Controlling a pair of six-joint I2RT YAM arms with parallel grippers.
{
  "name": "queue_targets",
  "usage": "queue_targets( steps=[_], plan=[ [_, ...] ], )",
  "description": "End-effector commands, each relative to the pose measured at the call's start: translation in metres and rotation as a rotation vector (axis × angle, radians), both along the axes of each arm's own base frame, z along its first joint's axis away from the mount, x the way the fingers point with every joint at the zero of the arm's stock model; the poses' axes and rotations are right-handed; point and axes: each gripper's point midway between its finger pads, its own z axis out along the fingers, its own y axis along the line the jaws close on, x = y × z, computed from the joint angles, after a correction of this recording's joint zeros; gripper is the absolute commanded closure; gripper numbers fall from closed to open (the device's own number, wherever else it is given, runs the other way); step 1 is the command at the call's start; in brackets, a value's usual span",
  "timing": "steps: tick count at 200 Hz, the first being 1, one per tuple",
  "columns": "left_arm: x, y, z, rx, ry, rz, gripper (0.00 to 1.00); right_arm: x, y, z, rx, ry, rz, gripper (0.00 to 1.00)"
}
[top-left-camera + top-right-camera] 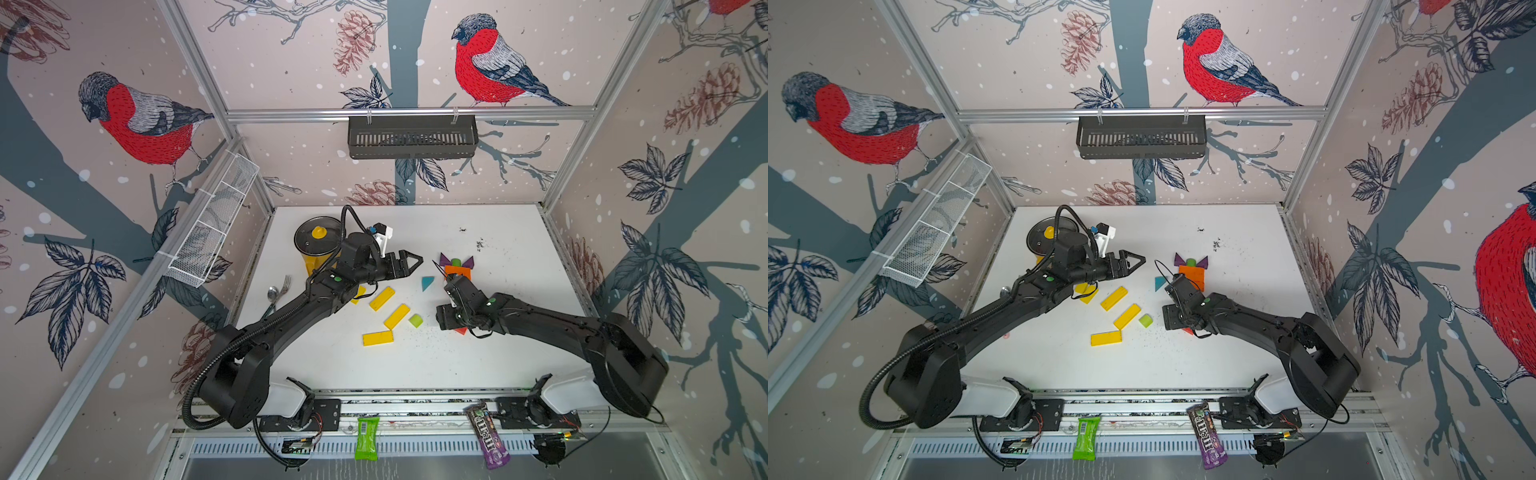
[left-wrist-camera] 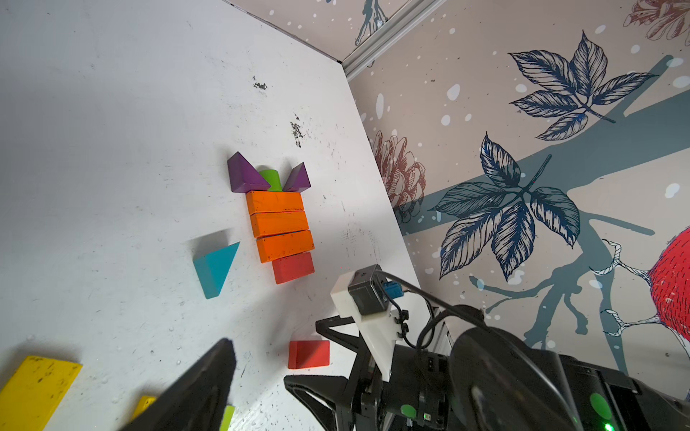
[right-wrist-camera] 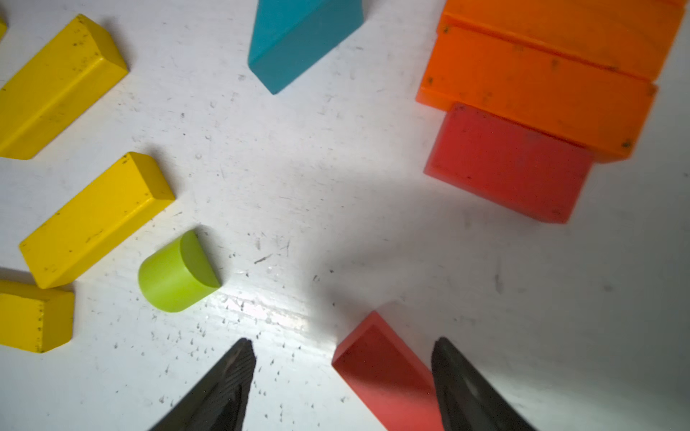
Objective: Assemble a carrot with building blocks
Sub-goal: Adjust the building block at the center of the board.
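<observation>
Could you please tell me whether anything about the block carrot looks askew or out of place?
Yes: the three orange bars are staggered, each shifted sideways from its neighbour, and the red tip block sits off-centre against the last bar. Another red block lies loose, apart from them. Dark specks litter the table.

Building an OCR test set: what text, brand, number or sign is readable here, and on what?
"m&m's": logo on the purple candy packet, seen in both top views; its smaller print is too blurred to read.
Barcode, no legible digits: on the green packet; the rest of its print is too small to read.
None: no print shows on the building blocks or the yellow pot.
</observation>
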Motion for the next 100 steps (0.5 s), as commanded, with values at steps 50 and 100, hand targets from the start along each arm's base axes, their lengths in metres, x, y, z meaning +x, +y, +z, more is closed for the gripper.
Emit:
queue_targets(
  steps=[50, 100],
  plan=[
    [-0.003, -0.003, 0.01, -0.03, -0.014, -0.021, 0.08, -0.038, -0.05, -0.023, -0.12, 0.063, -0.135, 0.35],
    [-0.002, -0.001, 0.012, -0.025, -0.028, -0.01, 0.08, -0.022, -0.076, -0.023, -0.14, 0.044, -0.23, 0.37]
  ],
)
